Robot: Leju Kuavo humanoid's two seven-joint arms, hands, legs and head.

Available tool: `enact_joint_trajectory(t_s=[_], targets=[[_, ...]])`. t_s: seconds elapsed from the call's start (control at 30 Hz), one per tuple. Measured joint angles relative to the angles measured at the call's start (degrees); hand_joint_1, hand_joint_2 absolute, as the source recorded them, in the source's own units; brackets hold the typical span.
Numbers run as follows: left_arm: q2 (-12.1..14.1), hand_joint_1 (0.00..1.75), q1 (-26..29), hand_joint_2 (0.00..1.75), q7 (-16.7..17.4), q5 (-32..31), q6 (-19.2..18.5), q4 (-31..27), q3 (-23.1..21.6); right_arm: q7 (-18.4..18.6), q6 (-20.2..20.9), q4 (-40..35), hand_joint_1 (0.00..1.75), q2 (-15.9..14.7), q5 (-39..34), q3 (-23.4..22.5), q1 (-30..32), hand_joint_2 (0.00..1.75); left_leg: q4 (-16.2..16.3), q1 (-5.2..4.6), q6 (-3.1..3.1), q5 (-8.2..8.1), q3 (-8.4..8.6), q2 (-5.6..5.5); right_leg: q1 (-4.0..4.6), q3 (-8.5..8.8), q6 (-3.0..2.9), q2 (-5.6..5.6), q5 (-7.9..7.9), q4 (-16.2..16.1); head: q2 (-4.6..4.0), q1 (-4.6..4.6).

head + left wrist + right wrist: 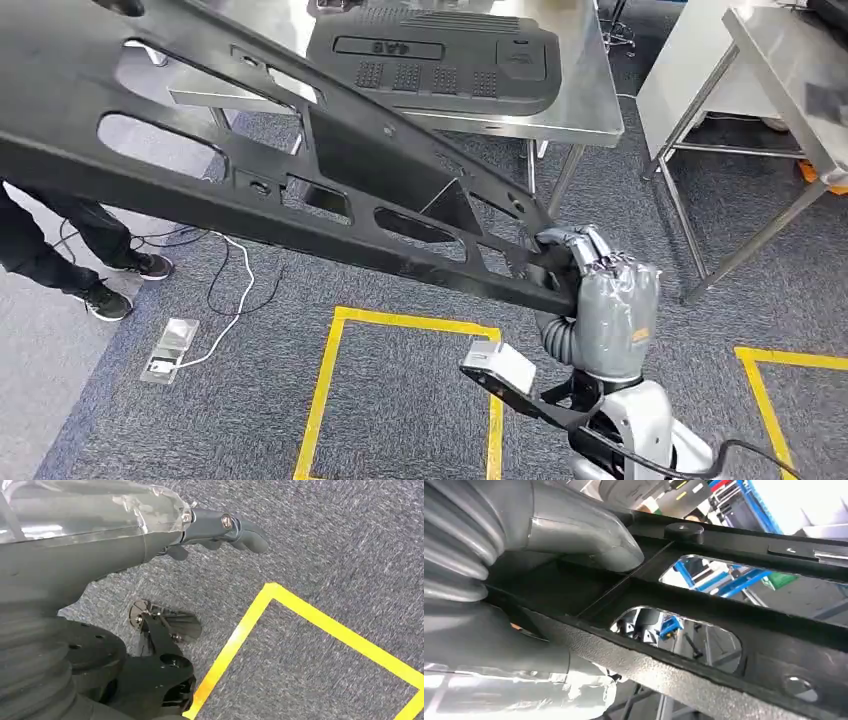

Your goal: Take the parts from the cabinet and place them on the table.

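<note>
While the right hand grips the long black frame near the counter, the left hand hangs empty, fingers open.

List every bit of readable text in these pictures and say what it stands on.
Raised characters in a recessed panel on the black moulded cover lying on the steel table: upside down and too blurred to read surely.
Small orange mark on the right hand: too small to read.
Long black frame part: no text.

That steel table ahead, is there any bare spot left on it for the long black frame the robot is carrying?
The black cover crowds the middle of the steel table. Bare strips run along its right edge and its near edge. The long black frame, held in the right hand, hides the table's left end.
</note>
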Motion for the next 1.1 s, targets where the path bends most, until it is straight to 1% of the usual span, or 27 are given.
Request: enact_joint_trajectory(t_s=[0.53, 1.1], targets=[[0.0, 0.00, -0.2, 1.75, 0.5, -0.5, -2.2, 0.0, -0.1, 0.3, -0.1, 0.0, 1.75, 0.0, 2.1, -1.4, 1.2, 1.75, -0.3, 0.02, -0.11, 0.06, 0.28, 0.00, 0.11, 0.03, -0.17, 0.00, -0.16, 0.2, 0.00, 0.02], [0.0, 0.00, -0.2, 1.75, 0.5, -0.3, -2.6, 0.0, -0.1, 1.3, 0.5, 0.0, 1.75, 0.0, 3.5, -1.4, 1.3, 1.75, -0.3, 0.03, -0.12, 0.07, 0.30, 0.00, 0.10, 0.05, -0.17, 0.00, -0.16, 0.2, 0.00, 0.00]])
